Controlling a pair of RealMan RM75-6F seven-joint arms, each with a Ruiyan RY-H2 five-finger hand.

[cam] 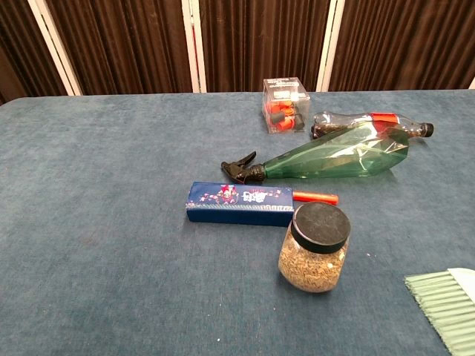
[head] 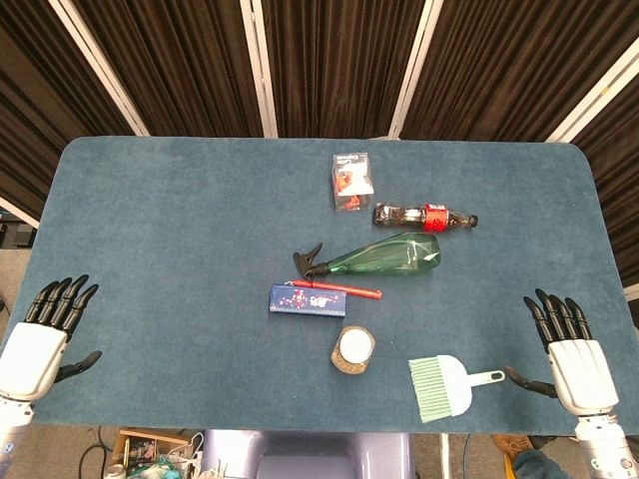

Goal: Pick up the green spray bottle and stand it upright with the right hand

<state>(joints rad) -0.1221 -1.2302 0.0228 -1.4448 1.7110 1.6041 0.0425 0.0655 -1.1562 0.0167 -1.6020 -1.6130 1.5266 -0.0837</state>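
Observation:
The green spray bottle [head: 384,255] [cam: 338,154] lies on its side near the middle of the blue table, its black trigger head pointing left. My right hand [head: 571,351] hovers at the table's front right corner, fingers spread and holding nothing, well away from the bottle. My left hand [head: 45,329] is at the front left edge, fingers apart and also empty. Neither hand shows in the chest view.
A cola bottle [head: 424,217] lies just behind the spray bottle, beside a clear box [head: 351,182]. In front lie a red pen [head: 344,289], a blue box [head: 307,299] and a seed jar [head: 353,348]. A green brush [head: 442,385] sits near my right hand.

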